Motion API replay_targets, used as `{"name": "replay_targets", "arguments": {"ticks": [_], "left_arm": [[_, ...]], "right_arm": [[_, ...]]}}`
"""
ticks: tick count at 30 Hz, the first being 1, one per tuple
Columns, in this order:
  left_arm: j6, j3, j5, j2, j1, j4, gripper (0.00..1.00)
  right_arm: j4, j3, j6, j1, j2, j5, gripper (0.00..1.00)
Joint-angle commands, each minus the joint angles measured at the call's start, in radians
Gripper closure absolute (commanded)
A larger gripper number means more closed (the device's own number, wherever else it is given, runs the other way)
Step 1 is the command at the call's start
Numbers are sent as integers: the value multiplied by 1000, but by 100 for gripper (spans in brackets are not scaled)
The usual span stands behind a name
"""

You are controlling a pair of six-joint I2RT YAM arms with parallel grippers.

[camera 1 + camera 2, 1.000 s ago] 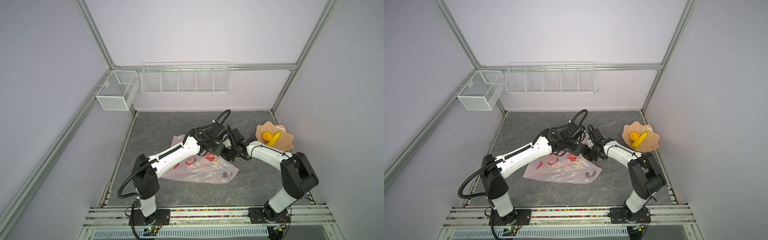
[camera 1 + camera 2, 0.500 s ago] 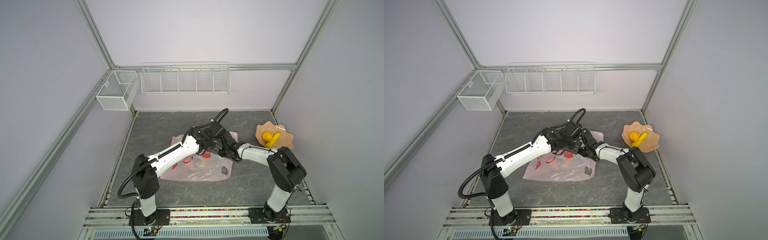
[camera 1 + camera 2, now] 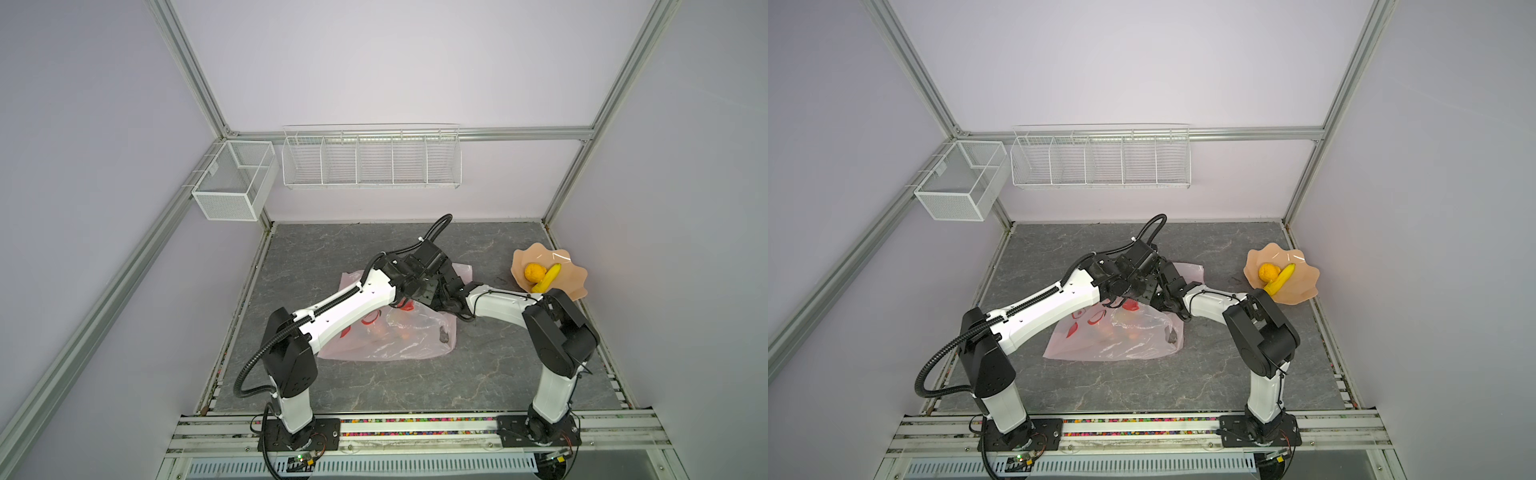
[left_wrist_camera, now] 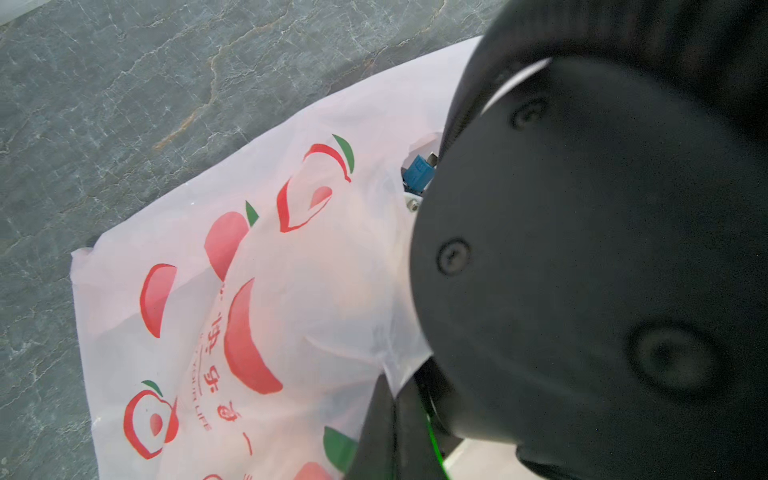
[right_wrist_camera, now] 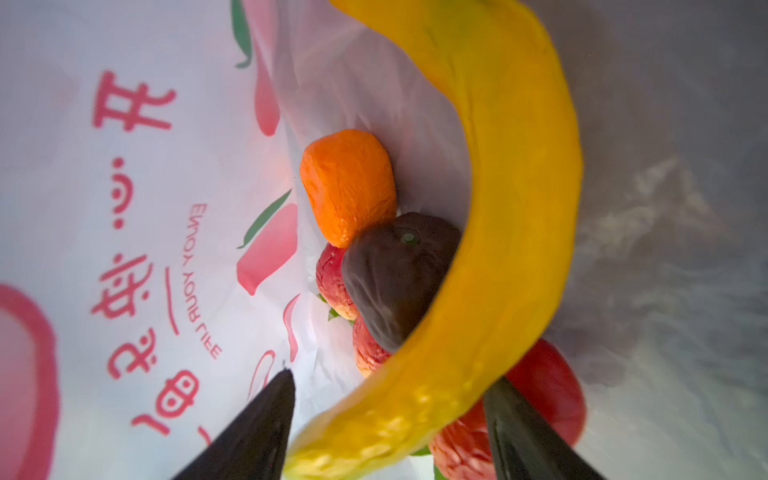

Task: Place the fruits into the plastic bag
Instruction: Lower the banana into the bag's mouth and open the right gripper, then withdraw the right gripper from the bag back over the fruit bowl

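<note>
Both top views are bright, with soft shadows and bent edges. In the right wrist view, the long yellow toy banana [image 5: 511, 199] blurs near the bottom.

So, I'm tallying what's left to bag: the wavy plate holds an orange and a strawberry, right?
No: next to the orange on the plate lies a yellow banana, not a strawberry. Both top views show it.

Another banana [image 5: 511, 208] runs past the right wrist view's edges, its near end blurred.
</note>
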Motion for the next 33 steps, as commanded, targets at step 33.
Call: {"name": "replay_targets", "arguments": {"ticks": [33], "left_arm": [[38,-63,46,-67,-39,55,100]], "right_arm": [[-729,10,-393,-159,-307,269,2]]}}
